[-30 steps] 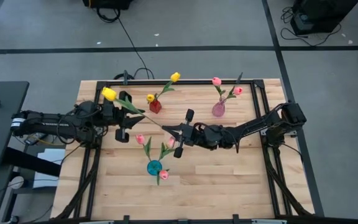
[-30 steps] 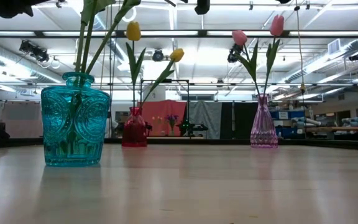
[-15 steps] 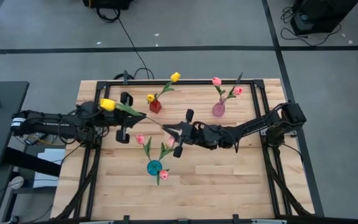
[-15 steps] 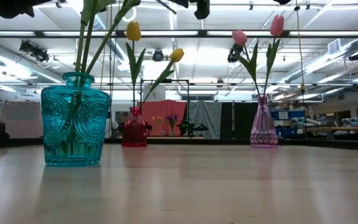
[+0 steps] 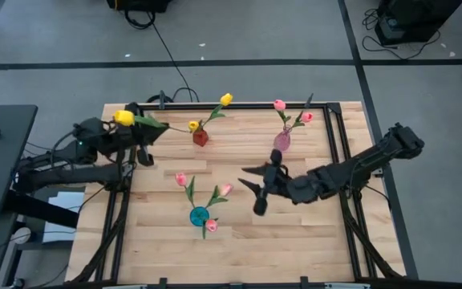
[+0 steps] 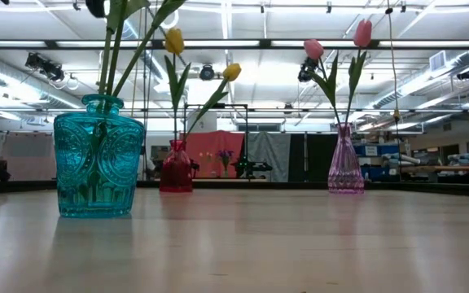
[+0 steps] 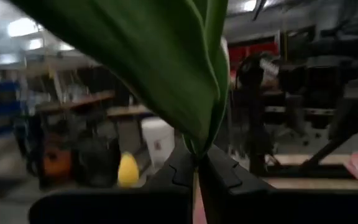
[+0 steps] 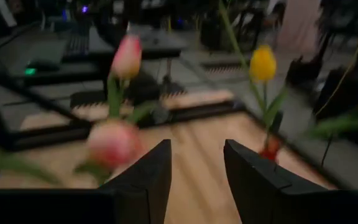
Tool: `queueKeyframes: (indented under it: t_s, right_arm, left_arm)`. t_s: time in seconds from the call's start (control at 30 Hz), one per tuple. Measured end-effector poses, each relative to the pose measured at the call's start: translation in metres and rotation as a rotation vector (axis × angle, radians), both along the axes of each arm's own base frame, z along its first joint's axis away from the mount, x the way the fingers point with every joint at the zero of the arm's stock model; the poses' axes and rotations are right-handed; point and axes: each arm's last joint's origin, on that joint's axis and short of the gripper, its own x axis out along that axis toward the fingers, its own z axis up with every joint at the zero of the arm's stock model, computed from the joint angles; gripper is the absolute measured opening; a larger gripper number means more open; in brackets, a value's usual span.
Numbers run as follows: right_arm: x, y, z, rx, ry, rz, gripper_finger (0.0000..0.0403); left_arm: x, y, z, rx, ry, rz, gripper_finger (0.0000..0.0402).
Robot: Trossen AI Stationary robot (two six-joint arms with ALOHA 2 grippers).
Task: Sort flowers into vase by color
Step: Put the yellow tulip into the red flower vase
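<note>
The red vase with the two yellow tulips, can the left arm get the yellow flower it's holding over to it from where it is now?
Probably yes. The left gripper holds the yellow tulip just left of the red vase, with nothing between them; the right gripper is open at mid-table.

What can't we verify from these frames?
- Left gripper, left wrist view: shut on a stem, but the leaf fills the picture and hides the flower head.
- High view: the yellow tulip shows by the left arm; the grip itself is too small to see.
- Low view: the teal vase flower heads are cut off by the top edge.
- Right gripper: open, holding nothing.
</note>
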Motion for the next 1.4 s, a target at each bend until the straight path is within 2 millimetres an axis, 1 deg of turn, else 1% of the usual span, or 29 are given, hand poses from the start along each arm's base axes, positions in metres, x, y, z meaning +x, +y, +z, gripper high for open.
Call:
queueKeyframes:
  t_s: [0.07, 0.13, 0.23, 0.37, 0.43, 0.53, 0.67, 0.73, 0.8, 0.97, 1.1, 1.23, 1.33, 1.4]
  right_arm:
    - [-0.007, 0.006, -0.010, 0.047, 0.032, 0.008, 0.0157]
    - [-0.013, 0.011, -0.024, 0.077, 0.048, 0.000, 0.0156]
    - [-0.022, 0.017, -0.044, 0.094, 0.060, -0.052, 0.0156]
    - [-0.034, 0.018, -0.073, 0.108, 0.081, -0.114, 0.0156]
    - [-0.040, 0.017, -0.086, 0.125, 0.094, -0.122, 0.0156]
    - [-0.051, 0.011, -0.105, 0.146, 0.114, -0.129, 0.0155]
    - [-0.066, -0.011, -0.123, 0.215, 0.129, -0.102, 0.0155]
    - [-0.073, -0.024, -0.127, 0.225, 0.110, -0.085, 0.0155]
    - [-0.080, -0.037, -0.127, 0.212, 0.079, -0.061, 0.0152]
    - [-0.092, -0.065, -0.117, 0.117, -0.029, -0.019, 0.0144]
    - [-0.100, -0.080, -0.116, 0.076, -0.070, 0.012, 0.0138]
    - [-0.104, -0.090, -0.124, 0.069, -0.047, 0.009, 0.0134]
    - [-0.107, -0.097, -0.132, 0.054, -0.016, -0.016, 0.0134]
    - [-0.107, -0.104, -0.130, 0.006, -0.005, -0.040, 0.0134]
  left_arm:
    - [-0.001, 0.002, -0.003, -0.051, 0.051, -0.016, 0.0012]
    - [0.001, 0.001, -0.009, -0.098, 0.113, -0.076, 0.0011]
    - [0.011, 0.003, -0.020, -0.139, 0.214, -0.108, 0.0011]
    - [0.025, 0.008, -0.034, -0.146, 0.344, -0.075, 0.0011]
    - [0.029, 0.009, -0.038, -0.131, 0.378, -0.061, 0.0011]
    - [0.030, 0.012, -0.040, -0.111, 0.399, 0.024, 0.0010]
    - [0.027, 0.018, -0.035, -0.093, 0.415, 0.116, 0.0010]
    - [0.026, 0.022, -0.032, -0.082, 0.414, 0.155, 0.0010]
    - [0.028, 0.029, -0.031, -0.087, 0.408, 0.185, 0.0010]
    - [0.037, 0.047, -0.034, -0.115, 0.427, 0.241, 0.0010]
    - [0.043, 0.060, -0.035, -0.125, 0.405, 0.270, 0.0010]
    - [0.043, 0.070, -0.032, -0.140, 0.348, 0.277, 0.0010]
    - [0.042, 0.079, -0.032, -0.191, 0.317, 0.251, 0.0010]
    - [0.043, 0.086, -0.035, -0.226, 0.318, 0.241, 0.0010]
